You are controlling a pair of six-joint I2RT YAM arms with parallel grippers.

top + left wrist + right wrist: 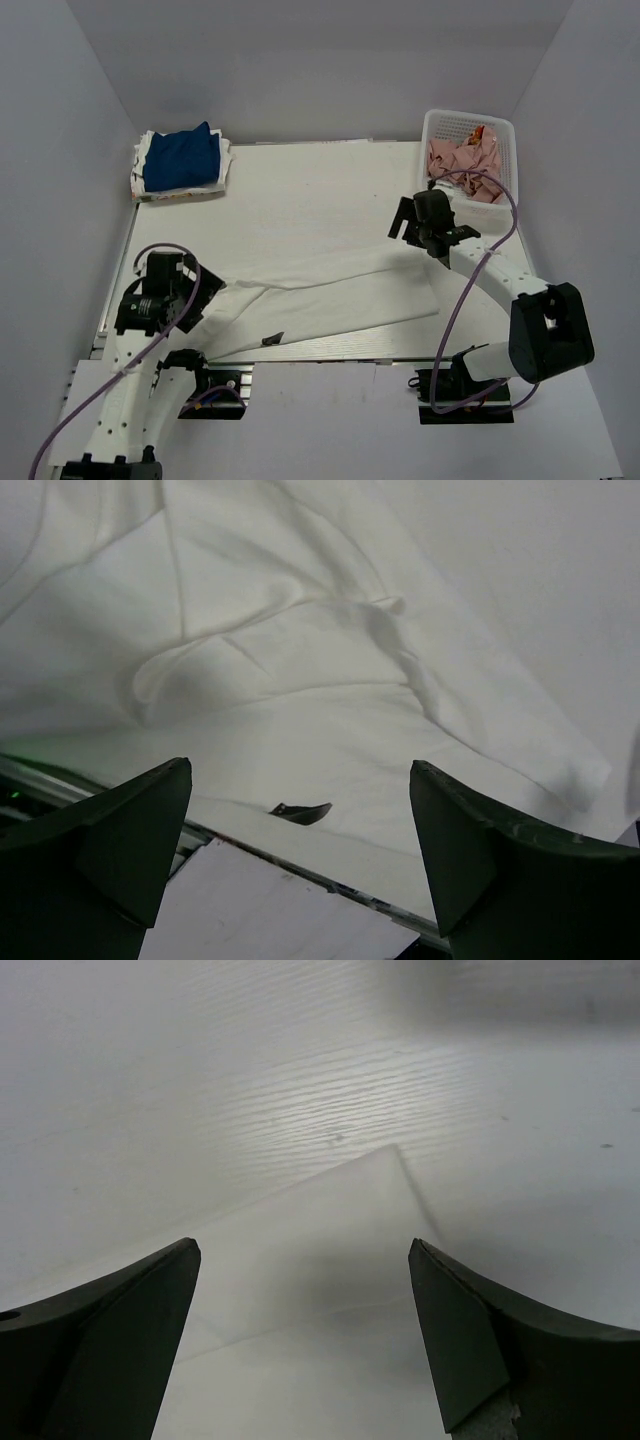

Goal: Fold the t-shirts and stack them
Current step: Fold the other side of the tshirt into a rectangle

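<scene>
folded t-shirts (182, 162) sit stacked far left; white t-shirt (330, 300) lies part-folded near; left end effector (300, 780) and right end effector (305, 1250) gape wide, empty.

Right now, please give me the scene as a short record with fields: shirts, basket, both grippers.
white t-shirt: long band at the near side, dark label at its near edge
folded stack: far left corner, blue on top
basket: far right, pinkish cloth inside
left gripper: open, over the shirt's left end
right gripper: open, over its right corner
</scene>
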